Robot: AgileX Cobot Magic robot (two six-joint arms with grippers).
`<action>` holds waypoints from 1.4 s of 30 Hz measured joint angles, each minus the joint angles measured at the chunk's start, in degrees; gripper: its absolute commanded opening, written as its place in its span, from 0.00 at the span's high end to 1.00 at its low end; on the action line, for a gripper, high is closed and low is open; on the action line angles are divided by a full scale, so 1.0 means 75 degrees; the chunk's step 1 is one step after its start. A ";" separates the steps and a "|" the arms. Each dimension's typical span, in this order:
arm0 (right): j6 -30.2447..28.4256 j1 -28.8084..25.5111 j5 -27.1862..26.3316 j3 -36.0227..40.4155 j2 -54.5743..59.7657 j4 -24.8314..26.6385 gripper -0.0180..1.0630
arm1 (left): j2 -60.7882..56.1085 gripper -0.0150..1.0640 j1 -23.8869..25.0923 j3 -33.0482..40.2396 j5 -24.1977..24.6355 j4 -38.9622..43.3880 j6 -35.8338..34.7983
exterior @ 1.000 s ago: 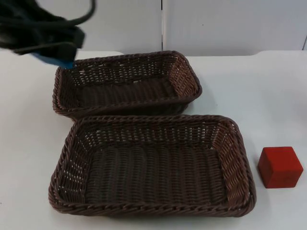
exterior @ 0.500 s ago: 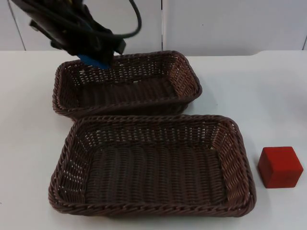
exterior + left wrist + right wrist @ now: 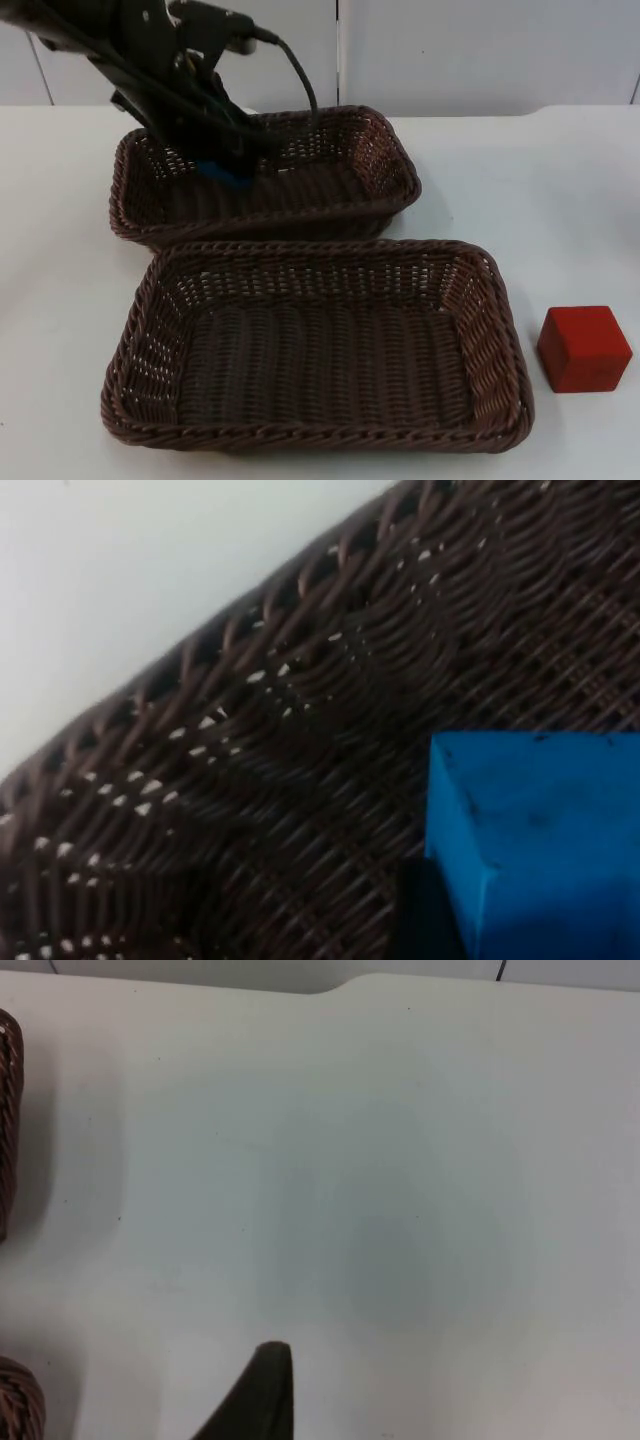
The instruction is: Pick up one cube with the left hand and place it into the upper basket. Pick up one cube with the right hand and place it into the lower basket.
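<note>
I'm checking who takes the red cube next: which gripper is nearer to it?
Hard to say. The left gripper is far from the red cube, over the upper basket holding a blue cube. The right arm waits over bare table.

Blue cube (image 3: 226, 174) held over upper basket (image 3: 385, 165); red cube (image 3: 583, 348) beside lower basket (image 3: 490, 340).

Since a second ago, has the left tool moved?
Yes. The left tool, holding the blue cube, moved right and down, into the upper basket.
</note>
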 measured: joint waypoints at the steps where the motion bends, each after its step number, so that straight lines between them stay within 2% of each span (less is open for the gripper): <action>1: 0.0000 0.0000 0.0000 0.0000 0.0000 0.0000 0.01 | 0.0075 0.99 0.0000 -0.0026 -0.0018 0.0000 0.0000; 10: 0.0000 0.0000 0.0000 0.0000 0.0000 -0.0014 0.01 | 0.0534 0.99 0.0000 -0.0102 -0.0079 0.0078 0.0016; 13: 0.0000 0.0000 0.0000 0.0000 0.0000 -0.0017 0.01 | 0.0534 0.94 0.0000 -0.0137 -0.0079 0.0078 0.0016; 15: 0.0000 0.0000 0.0000 0.0000 0.0000 -0.0017 0.01 | 0.0534 0.79 0.0000 -0.0137 -0.0079 0.0078 0.0016; 17: 0.0000 0.0000 0.0000 0.0000 0.0000 -0.0017 0.01 | 0.0534 0.58 0.0000 -0.0137 -0.0079 0.0078 0.0016; 18: 0.0000 0.0000 0.0000 0.0000 0.0000 -0.0017 0.01 | 0.0534 0.44 0.0000 -0.0137 -0.0079 0.0078 0.0016; 19: 0.0000 0.0000 0.0000 0.0000 0.0000 -0.0017 0.01 | 0.0534 0.44 0.0000 -0.0140 -0.0079 0.0078 0.0016; 21: 0.0000 0.0000 0.0000 0.0000 0.0000 -0.0017 0.01 | 0.0499 0.19 0.0000 -0.0140 -0.0079 0.0078 0.0016; 23: 0.0000 0.0000 0.0000 0.0000 0.0000 -0.0017 0.01 | 0.0415 0.01 0.0000 -0.0140 -0.0039 0.0078 0.0016; 30: 0.0000 0.0000 0.0000 0.0000 0.0000 -0.0033 0.01 | -0.0307 0.01 0.0000 -0.0140 0.0183 0.0007 0.0016; 42: 0.0000 0.0000 0.0000 0.0000 0.0000 -0.0068 0.01 | -0.2165 0.01 0.0000 -0.0153 0.1306 -0.0146 0.0016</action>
